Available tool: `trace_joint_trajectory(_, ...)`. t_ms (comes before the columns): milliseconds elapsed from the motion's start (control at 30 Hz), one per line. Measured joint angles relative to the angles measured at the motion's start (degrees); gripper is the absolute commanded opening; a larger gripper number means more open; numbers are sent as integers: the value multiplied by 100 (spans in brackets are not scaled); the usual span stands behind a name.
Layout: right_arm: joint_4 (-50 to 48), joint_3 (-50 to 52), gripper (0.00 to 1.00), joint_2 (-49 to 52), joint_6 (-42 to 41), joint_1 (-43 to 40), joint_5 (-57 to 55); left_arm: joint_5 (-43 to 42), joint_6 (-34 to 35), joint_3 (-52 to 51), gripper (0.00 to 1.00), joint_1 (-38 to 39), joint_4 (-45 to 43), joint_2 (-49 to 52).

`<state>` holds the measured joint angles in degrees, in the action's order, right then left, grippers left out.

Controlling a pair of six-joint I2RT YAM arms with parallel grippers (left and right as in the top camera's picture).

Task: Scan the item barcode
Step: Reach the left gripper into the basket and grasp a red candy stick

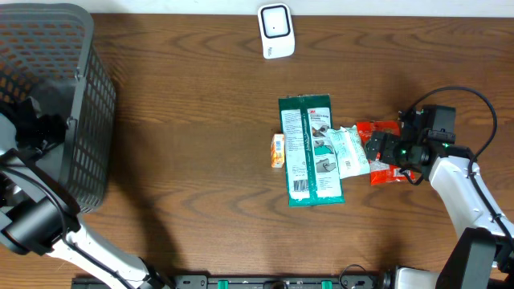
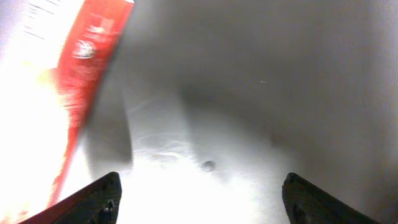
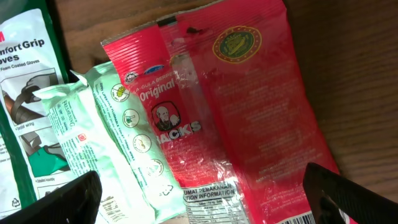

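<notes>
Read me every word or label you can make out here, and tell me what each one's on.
"nfort Grip" and "Foam Coated Gloves": green glove package, edge cropped.
"Original" and "ACKS": red snack packet.
"INFORMATION": its white panel.
Pale green packet: print too small.
Red pack in left wrist view: blurred.

Glossy plastic red snack packet (image 3: 249,118), wood-grain table (image 1: 185,144)
</notes>
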<state>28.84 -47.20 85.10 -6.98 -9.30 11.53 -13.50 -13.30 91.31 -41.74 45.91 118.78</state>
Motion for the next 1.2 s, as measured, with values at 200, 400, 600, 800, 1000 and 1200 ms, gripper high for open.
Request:
trace_joint_trajectory(200, 0, 0, 99, 0, 0, 0, 0, 529, -378, 0, 88, -2, -168, -120)
trace_joint_trajectory(400, 2, 0, 99, 0, 0, 0, 0, 962, -798, 0, 90, -7, -284, -120)
trace_joint_trajectory(600, 0, 0, 99, 0, 0, 0, 0, 1139, -922, -83, 92, -98, -442, -116)
trace_joint_trajectory(800, 0, 0, 99, 0, 0, 0, 2, 1222, -927, -103, 91, -304, -479, 133)
trace_joint_trajectory(1000, 0, 0, 99, 0, 0, 0, 0, 979, -907, -66, 74, -330, -389, 225)
trace_joint_trajectory(1200, 0, 0, 99, 0, 0, 0, 0, 293, -903, 13, 70, -363, -116, 284)
